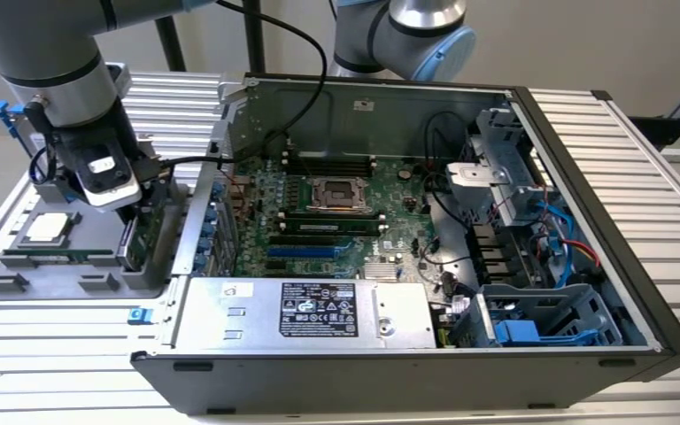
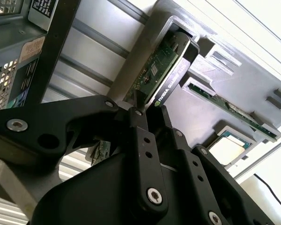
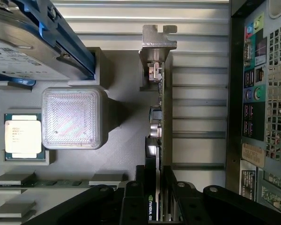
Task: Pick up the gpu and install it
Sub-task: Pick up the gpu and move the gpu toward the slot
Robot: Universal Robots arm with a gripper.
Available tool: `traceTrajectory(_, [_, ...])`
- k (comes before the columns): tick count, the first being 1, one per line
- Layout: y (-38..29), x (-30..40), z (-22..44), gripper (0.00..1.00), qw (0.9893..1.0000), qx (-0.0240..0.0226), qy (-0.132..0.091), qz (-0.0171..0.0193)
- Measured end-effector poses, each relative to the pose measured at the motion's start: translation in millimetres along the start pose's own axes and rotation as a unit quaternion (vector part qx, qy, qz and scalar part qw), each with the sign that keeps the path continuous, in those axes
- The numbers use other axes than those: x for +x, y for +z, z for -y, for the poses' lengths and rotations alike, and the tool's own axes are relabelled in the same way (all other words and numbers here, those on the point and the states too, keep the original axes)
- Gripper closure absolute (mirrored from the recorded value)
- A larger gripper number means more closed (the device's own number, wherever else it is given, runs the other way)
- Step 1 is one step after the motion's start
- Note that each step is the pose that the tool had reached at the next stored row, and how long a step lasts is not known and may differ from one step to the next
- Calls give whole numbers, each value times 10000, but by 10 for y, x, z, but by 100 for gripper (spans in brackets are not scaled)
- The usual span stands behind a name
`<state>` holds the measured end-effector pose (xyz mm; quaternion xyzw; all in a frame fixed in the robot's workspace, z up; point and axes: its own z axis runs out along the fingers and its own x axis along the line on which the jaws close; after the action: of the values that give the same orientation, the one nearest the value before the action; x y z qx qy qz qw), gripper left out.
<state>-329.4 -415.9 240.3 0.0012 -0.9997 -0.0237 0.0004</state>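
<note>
Jaws clamped on gpu (image 3: pixel 165 108), one each face. You have card standing on edge in slot of grey holder (image 3: pixel 122 140), silver bracket (image 3: pixel 158 40) at end away from jaws. Holder sits on counter (image 1: pixel 81 336), just beside open computer case (image 1: pixel 375 381), on exterior view's left.

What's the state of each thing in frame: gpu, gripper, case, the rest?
gpu: upright on edge in a slot of the grey holder, not installed.
gripper: fingers shut on the gpu.
computer case: lying on its side, side panel off.
CPU socket: uncovered, no cooler.
CPU: flat in its holder recess.
hard drive: in its blue frame, on the holder.
</note>
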Motion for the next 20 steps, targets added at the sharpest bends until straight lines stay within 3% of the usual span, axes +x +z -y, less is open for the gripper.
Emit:
traceTrajectory(13, [-1,7,0,100,10000,-1,0,1])
traceTrajectory(20, [-35,8,-1,100,10000,0,0,0])
